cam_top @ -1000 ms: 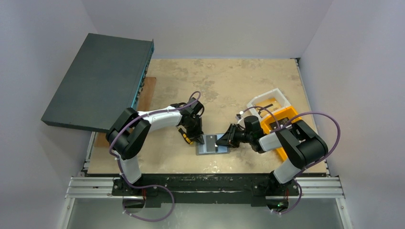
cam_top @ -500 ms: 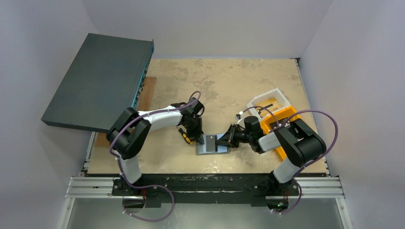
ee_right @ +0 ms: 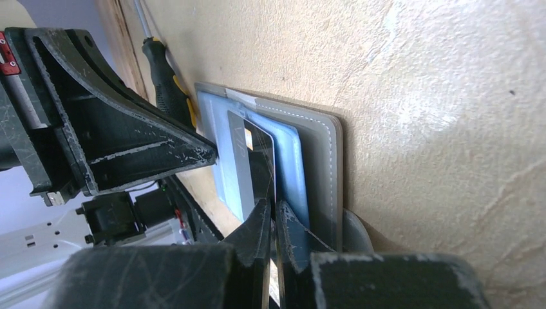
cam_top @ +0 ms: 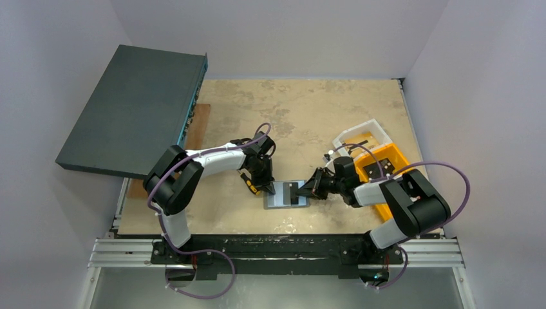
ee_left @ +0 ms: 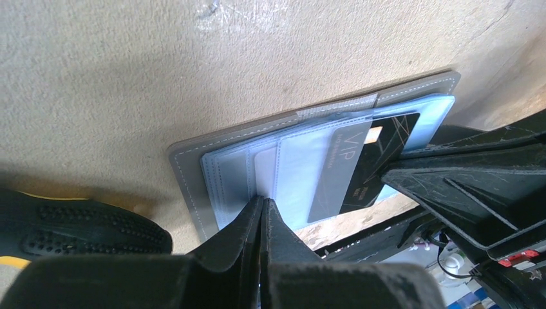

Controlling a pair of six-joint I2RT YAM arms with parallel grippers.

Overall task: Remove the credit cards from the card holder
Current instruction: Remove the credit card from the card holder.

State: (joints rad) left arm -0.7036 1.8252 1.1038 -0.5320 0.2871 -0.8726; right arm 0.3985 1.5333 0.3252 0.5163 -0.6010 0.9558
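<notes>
The grey card holder (cam_top: 286, 196) lies open on the table near the front edge, pale blue inside (ee_left: 225, 138). A black credit card (ee_left: 367, 161) marked VIP sticks partway out of its right pocket. My right gripper (ee_right: 273, 209) is shut on that card's edge (ee_right: 254, 154), low over the holder's right half (cam_top: 302, 191). On the holder's left half my left gripper (ee_left: 263, 203) is shut, its joined tips pressing on the pocket seam (cam_top: 269, 188). A pale card shows in the left pocket.
A black-and-yellow screwdriver (cam_top: 250, 183) lies just left of the holder. An orange bin (cam_top: 380, 170) and a white bin (cam_top: 364, 135) stand at the right. A large dark flat box (cam_top: 135, 109) sits at the back left over a wooden board (cam_top: 199, 122).
My right gripper has shut on the black card and drawn back a little to the right. The left arm has stayed where it was.
</notes>
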